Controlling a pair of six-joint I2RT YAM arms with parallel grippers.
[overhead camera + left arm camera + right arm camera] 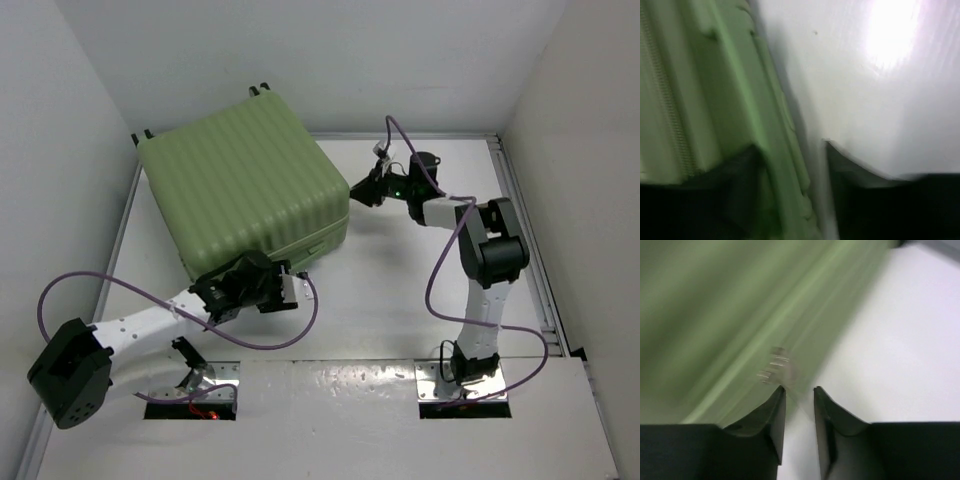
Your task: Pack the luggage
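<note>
The luggage [245, 190] is a large light-green ribbed suitcase, closed and lying flat at the back left of the table. My left gripper [290, 287] is at the middle of its near side. In the left wrist view the jaws stand wide apart around the suitcase's seam ridge [782, 165], and the gripper [792, 145] is open. My right gripper [358, 190] is at the suitcase's right side. In the blurred right wrist view it [799, 388] is narrowly open and empty, just below a metallic zipper pull [774, 367] on the green shell [730, 315].
White walls close in the table on the left, back and right. A metal rail [528, 230] runs along the right edge. Purple cables [300, 330] loop off both arms. A white plate [330, 400] covers the near edge between the arm bases.
</note>
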